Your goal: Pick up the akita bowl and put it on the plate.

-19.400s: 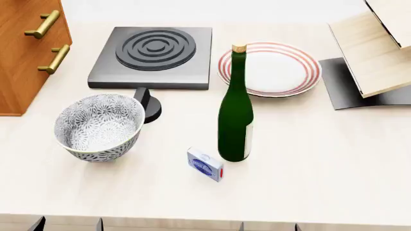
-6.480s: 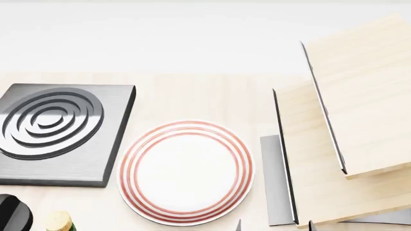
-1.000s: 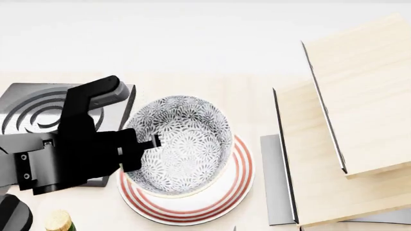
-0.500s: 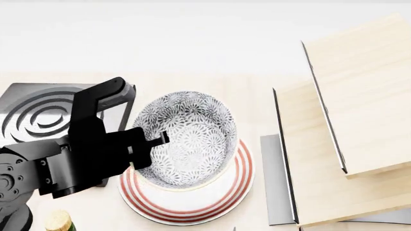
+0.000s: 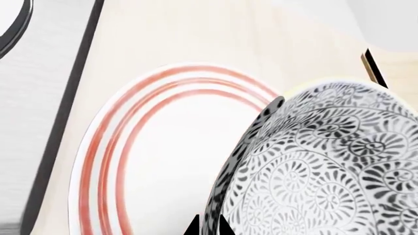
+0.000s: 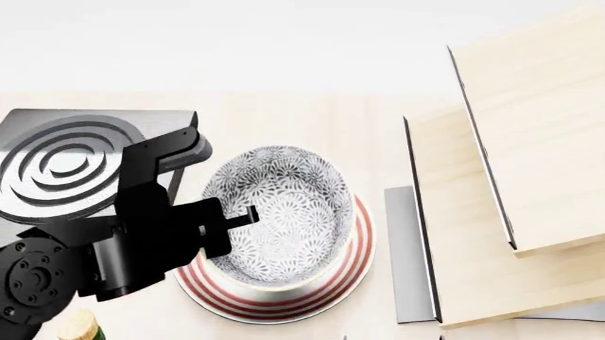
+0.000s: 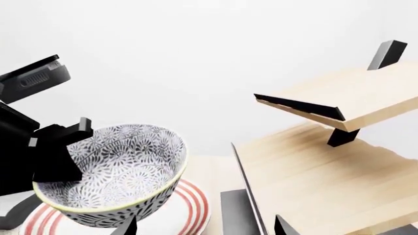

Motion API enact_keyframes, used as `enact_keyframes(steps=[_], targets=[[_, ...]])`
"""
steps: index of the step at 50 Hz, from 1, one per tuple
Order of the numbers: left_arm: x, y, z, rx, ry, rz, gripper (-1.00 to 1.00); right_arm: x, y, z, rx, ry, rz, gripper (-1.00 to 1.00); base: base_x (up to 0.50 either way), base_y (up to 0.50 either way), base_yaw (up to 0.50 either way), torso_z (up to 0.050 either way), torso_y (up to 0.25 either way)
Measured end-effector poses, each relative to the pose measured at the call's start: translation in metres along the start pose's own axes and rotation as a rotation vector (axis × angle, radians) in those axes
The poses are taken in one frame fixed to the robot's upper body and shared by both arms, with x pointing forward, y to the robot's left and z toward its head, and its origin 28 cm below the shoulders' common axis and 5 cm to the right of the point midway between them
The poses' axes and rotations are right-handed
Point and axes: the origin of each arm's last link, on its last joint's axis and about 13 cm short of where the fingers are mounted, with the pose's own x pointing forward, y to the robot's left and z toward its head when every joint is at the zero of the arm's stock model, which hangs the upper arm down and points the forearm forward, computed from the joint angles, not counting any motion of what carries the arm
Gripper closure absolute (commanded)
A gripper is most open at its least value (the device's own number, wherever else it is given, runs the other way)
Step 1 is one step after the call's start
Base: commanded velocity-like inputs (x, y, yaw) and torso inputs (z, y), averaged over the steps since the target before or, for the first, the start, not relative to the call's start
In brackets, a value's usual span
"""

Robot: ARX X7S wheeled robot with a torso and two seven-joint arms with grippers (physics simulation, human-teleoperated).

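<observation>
Two task pieces fill our views: the akita bowl (image 6: 280, 216), deep and round, white with a dense grey-blue floral pattern inside and out and a pale greenish rim, and the plate (image 6: 352, 261), flat and white with thin red rings near its edge. From the head view we see the bowl above the plate, covering most of it, with the left gripper (image 6: 229, 223) at the bowl's near-left rim, its fingers pinching the wall, one finger inside. Beside the plate lies the dark grey burner (image 6: 71, 170) on the pale counter (image 6: 283, 120), and a cork-topped bottle (image 6: 74, 326) peeks in at the lower edge.

The right wrist view gives what the head view cannot: the bowl (image 7: 114, 174) hangs tilted, and we cannot tell whether its base touches the plate (image 7: 189, 205). It also shows the wooden shelves (image 7: 326, 147). Of the right gripper only two dark tips show, set apart.

The left wrist view shows the bowl's patterned wall (image 5: 326, 176) up close, over the plate's rings (image 5: 130, 147).
</observation>
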Motion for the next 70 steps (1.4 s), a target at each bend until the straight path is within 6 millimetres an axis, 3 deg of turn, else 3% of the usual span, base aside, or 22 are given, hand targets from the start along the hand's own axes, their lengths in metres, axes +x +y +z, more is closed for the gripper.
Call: enact_keyframes(steps=[22,38,70], targets=[[0.007,-0.001,0.000,-0.061,-0.059,0.007,1.00,0.000,0.001,0.000,-0.004,0.000,0.005,-1.00,0.00,0.00,0.00,0.000,0.000],[0.028,-0.001,0.007,-0.136,-0.068,0.073,1.00,0.000,0.001,-0.002,-0.001,0.002,0.011,-1.00,0.00,0.00,0.00,0.000,0.000],[0.041,-0.003,-0.001,-0.115,-0.038,0.124,1.00,-0.001,0.002,-0.001,-0.004,0.000,0.019,-1.00,0.00,0.00,0.00,0.000,0.000]])
